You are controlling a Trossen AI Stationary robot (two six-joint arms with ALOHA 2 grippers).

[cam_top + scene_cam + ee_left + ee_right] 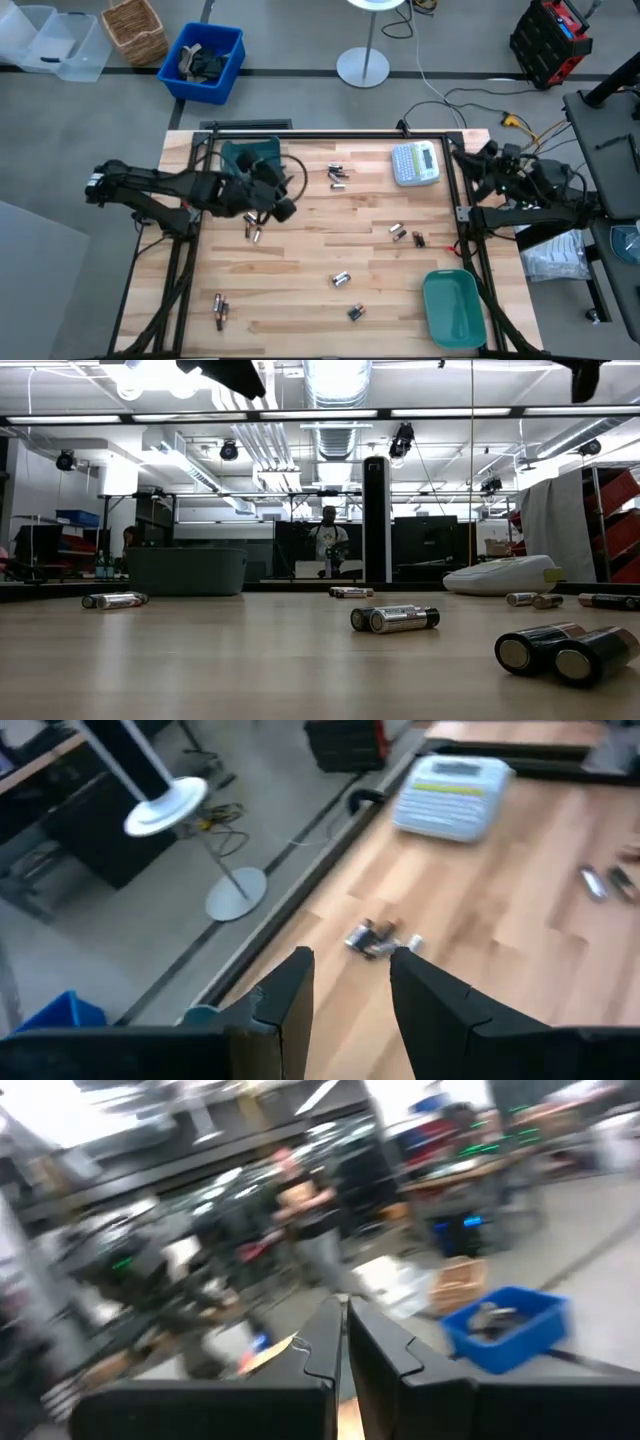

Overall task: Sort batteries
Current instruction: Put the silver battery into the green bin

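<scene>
Small batteries lie on their sides in loose groups on the wooden table: a far group point(338, 176), a group point(253, 231) just below my left gripper, others at the middle right point(398, 232), in the middle point(342, 279) and at the near left point(220, 310). My left gripper point(280, 205) hangs above the table's left half, open point(350, 990), with nothing between its fingers. The far group point(372, 938) shows beyond them. My right gripper point(345, 1342) is shut and empty, held high at the table's right edge point(475, 165).
A grey-white label maker point(415, 163) lies at the far right. One teal bin point(455, 305) stands at the near right corner. Another teal bin point(250, 155) sits at the far left, partly under my left arm. A black frame rail point(330, 133) runs along the far edge.
</scene>
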